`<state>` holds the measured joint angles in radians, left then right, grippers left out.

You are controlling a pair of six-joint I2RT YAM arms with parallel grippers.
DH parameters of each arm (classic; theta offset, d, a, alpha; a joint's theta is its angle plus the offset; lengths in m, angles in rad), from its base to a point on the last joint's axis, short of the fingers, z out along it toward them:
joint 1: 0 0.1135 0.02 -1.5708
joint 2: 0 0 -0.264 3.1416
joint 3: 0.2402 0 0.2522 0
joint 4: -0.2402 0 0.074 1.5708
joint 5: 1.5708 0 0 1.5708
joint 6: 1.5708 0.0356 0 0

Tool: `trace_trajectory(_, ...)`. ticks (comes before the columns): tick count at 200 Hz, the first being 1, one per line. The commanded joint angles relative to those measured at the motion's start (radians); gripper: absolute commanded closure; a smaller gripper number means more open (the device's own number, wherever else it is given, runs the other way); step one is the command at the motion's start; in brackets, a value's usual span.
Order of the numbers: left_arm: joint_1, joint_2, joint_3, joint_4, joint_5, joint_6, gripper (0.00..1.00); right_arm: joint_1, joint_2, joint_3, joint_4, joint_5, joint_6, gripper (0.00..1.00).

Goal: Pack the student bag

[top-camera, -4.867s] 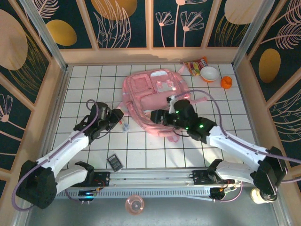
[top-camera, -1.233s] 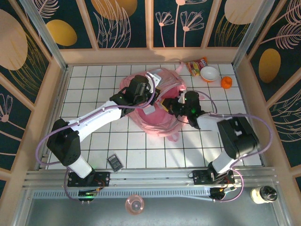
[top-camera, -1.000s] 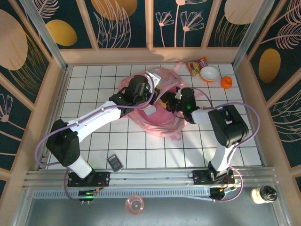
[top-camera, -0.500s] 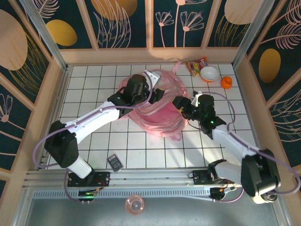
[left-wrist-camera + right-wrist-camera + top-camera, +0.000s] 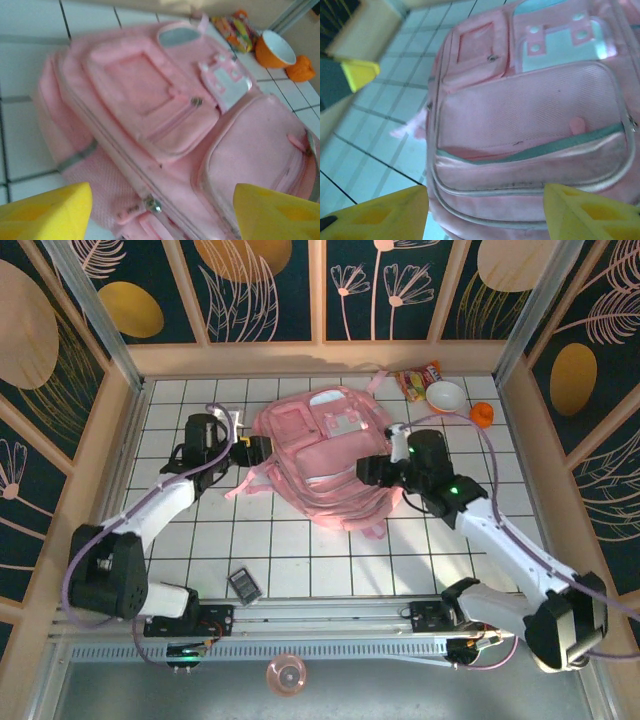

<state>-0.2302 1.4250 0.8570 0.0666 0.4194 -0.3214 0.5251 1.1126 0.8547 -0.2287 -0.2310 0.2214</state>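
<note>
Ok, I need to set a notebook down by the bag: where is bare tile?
Free: the far left corner, between wall and student bag; and the near tiles before the bag, from the small dark device to the right arm. Crowded: the far right corner, with snack packet, bowl and orange item.

One student bag [image 5: 325, 455], far middle. Far right: one snack packet [image 5: 417, 378], one bowl [image 5: 445, 397], one small orange item [image 5: 482, 415]. Near left: one dark flat gadget [image 5: 244, 585]. Near edge: one pink round disc [image 5: 287, 676]. My claws, two: left claw [image 5: 255, 451], right claw [image 5: 365, 471].
</note>
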Motion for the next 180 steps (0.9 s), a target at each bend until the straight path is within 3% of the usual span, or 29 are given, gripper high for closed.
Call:
trace_trajectory(1,0.011,0.090,0.000,0.055,0.177,-0.092,0.27,0.033,0.070,0.048,-0.109,0.042,-0.221,0.38)
trace_trajectory(30,0.019,0.213,0.032,0.093,0.217,-0.108,0.27,0.059,0.087,0.031,-0.047,0.011,-0.213,0.38)
trace_trajectory(67,0.019,0.350,0.094,0.091,0.356,-0.104,0.29,0.063,0.080,0.009,-0.013,0.001,-0.187,0.38)
trace_trajectory(122,0.020,0.323,0.006,0.140,0.415,-0.056,0.25,0.070,0.085,0.006,-0.007,-0.023,-0.182,0.39)
trace_trajectory(153,0.019,0.318,-0.004,0.176,0.354,0.010,0.13,0.082,0.092,0.009,0.003,-0.029,-0.174,0.39)
trace_trajectory(180,0.019,0.320,-0.002,0.247,0.431,0.011,0.23,0.094,0.092,0.001,0.009,-0.031,-0.163,0.39)
